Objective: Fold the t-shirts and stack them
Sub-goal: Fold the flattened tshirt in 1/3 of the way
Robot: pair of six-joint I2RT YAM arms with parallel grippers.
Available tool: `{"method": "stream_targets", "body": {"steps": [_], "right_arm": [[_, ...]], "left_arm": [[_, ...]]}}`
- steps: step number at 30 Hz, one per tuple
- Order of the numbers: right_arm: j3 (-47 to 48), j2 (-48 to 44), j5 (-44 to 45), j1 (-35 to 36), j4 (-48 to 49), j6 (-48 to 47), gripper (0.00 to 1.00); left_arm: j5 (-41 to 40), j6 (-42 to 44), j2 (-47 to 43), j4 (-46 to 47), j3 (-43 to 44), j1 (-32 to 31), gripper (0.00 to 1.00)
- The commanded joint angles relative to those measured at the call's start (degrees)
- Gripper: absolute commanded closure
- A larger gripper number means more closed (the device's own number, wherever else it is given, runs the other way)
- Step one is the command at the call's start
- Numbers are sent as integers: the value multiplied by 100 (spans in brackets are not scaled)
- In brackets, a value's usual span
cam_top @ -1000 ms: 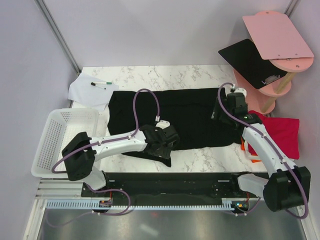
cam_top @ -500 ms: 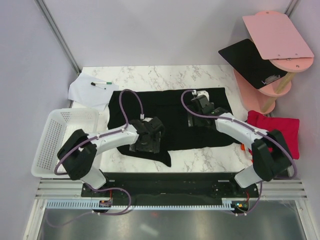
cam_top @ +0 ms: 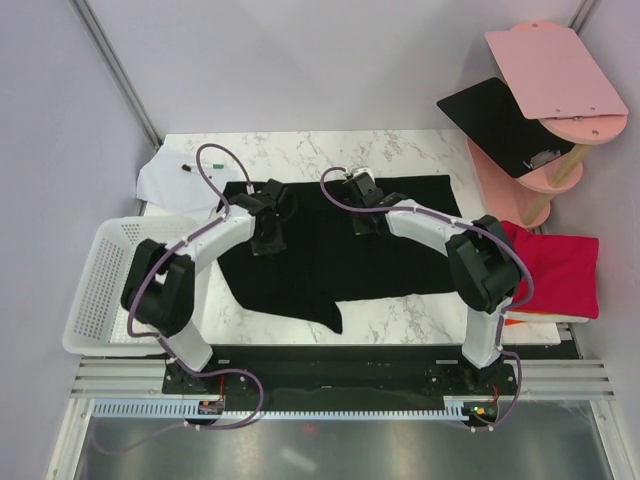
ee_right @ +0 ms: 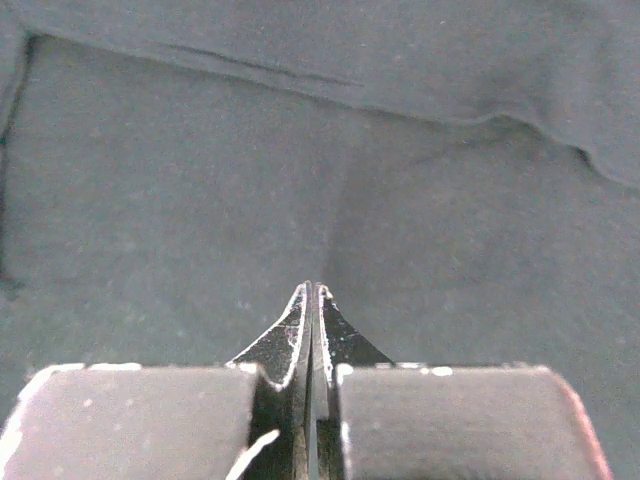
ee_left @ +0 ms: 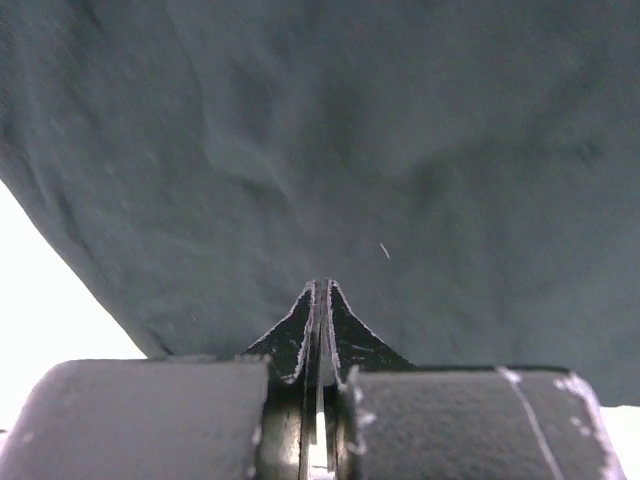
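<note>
A plain black t-shirt (cam_top: 400, 250) lies spread flat across the marble table. My left gripper (cam_top: 270, 225) is over its far left part, near the sleeve. My right gripper (cam_top: 365, 212) is over its far middle. In the left wrist view the left gripper (ee_left: 321, 285) is shut, its tips down at the black cloth (ee_left: 400, 150). The right gripper (ee_right: 312, 287) is shut too, over cloth with a seam (ee_right: 250, 65) ahead. No cloth shows between either pair of jaws. A folded crimson t-shirt (cam_top: 560, 270) lies at the right edge.
A white basket (cam_top: 100, 290) stands at the left edge. White paper with a marker (cam_top: 175, 180) lies at the far left corner. A pink shelf stand (cam_top: 545, 175) at the far right carries a black board (cam_top: 495, 120) and a pink board (cam_top: 555, 70).
Both arms have swung to the left over the black shirt, the left one also toward the far side. Both grippers went from open to shut.
</note>
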Motion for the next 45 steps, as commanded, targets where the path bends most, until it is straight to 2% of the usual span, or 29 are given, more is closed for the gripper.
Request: {"method": "stream_targets", "body": {"steps": [1,9,17,25,30,33,36,37,40,41,44,45], "right_arm": [[473,420,-8,-7,-139,-122,100],[737,939,80,-16,-359,-140,100],[1405,1642,-148,-7,-517,-175,100],[2450,2432,-78,-68,-816,-298,100],[2995,2793,-8,-252,-878,-359,100],[3024,2637,9,-306,-816,-456,100],[2603,1954,-25,-306,-501,-474,100],[2505,1759,-60,-297,-413,-465,98],[2075,959,-359,-262,-377,-430,94],[1943,783,-481,-227,-377,-395,93],[1398,80,-745,-51,-341,-237,88],[1153,-192,-938,80,-333,-184,87]], "left_arm": [[-45,379,793,-145,602,361,98],[-186,564,1586,-304,1192,669,98],[-449,573,2333,-673,1807,1012,98],[-485,793,3281,-1129,3195,1267,98],[-354,1092,3889,-1411,4530,1329,98],[-256,1162,3584,-1281,4656,1267,98],[-108,1215,2618,-806,4086,1144,98],[-55,1232,2302,-727,3927,1100,95],[252,1224,1203,-507,3251,1004,77],[323,1163,965,-489,2945,986,58],[569,1023,42,-445,2267,951,31],[692,969,-325,-445,2082,916,27]]}}
